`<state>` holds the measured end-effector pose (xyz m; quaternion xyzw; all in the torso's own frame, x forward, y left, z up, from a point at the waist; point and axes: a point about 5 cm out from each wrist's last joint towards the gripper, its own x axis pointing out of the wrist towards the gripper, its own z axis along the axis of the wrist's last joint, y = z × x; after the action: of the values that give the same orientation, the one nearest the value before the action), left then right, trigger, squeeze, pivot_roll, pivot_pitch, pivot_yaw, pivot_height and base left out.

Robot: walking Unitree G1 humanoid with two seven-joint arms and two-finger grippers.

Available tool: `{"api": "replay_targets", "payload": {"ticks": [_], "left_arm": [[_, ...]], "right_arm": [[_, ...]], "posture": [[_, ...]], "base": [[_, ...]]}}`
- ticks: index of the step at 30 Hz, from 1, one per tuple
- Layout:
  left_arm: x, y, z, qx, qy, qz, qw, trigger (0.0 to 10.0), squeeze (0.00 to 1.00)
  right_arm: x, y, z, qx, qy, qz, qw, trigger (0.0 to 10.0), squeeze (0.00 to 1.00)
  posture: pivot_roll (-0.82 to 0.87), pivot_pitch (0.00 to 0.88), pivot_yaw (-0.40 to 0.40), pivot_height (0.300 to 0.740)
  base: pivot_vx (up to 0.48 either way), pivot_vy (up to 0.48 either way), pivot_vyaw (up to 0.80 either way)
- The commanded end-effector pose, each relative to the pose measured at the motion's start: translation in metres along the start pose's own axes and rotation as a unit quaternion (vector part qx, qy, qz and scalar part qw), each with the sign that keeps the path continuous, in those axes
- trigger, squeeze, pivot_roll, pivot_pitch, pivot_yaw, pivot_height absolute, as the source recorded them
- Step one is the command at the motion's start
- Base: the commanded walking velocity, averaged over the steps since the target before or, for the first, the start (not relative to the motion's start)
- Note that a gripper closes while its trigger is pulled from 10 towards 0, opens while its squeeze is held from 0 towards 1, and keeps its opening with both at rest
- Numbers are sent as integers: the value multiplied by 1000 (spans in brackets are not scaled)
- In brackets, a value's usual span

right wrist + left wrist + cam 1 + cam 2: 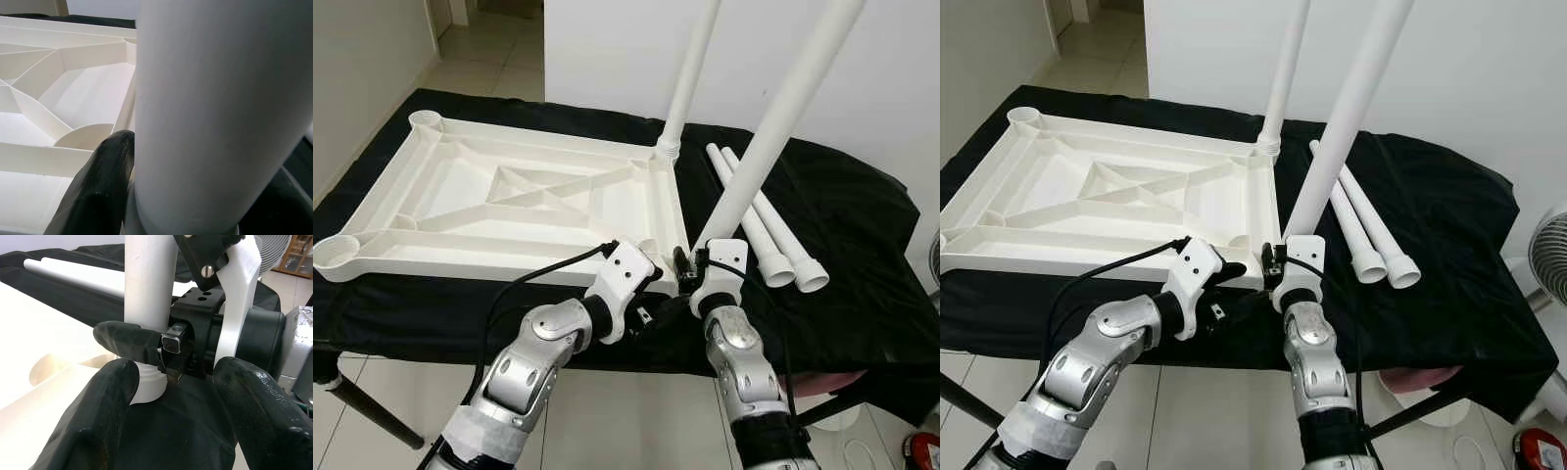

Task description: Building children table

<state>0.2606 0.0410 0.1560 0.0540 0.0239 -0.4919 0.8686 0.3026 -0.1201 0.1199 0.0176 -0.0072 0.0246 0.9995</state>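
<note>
Both my arms meet at the near right corner of the upturned white tabletop (pixel 509 201), which lies ribbed side up on a black cloth (pixel 842 225). My right gripper (pixel 146 345) is clamped round the base of a white leg (pixel 773 127); that leg stands in the near right corner socket and leans up and away. My left gripper (pixel 651 294) sits just beside it at the same corner, its fingers (pixel 98 411) spread wide and holding nothing. A second leg (pixel 690 73) stands upright in the far right corner socket. Two spare legs (pixel 769 230) lie side by side on the cloth, right of the tabletop.
</note>
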Motion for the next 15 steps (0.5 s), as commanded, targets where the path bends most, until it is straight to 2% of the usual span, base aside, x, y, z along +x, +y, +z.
{"api": "replay_targets", "payload": {"ticks": [1,3,4,10,15], "left_arm": [[1,-2,1,-3,-2,20,1000,10000,0],[1,-2,0,-4,-2,20,1000,10000,0],[1,-3,1,-4,-3,20,1000,10000,0],[-2,-1,3,-2,-3,19,1000,10000,0],[-3,1,3,3,3,15,1000,10000,0]], "right_arm": [[-5,-4,-10,4,24,-6,1000,10000,0],[-5,-4,-8,3,22,-9,1000,10000,0],[-4,-5,-6,5,17,-6,1000,10000,1000],[1,-14,-3,10,10,40,999,10000,1000],[6,-24,-3,-10,10,98,995,10000,1000]], "posture": [[-1,0,-135,740],[-1,0,-135,740],[4,0,-132,740],[5,0,-111,740],[5,0,-98,740]], "base": [[0,0,0],[0,0,0],[0,0,0],[0,0,0],[0,0,0]]}}
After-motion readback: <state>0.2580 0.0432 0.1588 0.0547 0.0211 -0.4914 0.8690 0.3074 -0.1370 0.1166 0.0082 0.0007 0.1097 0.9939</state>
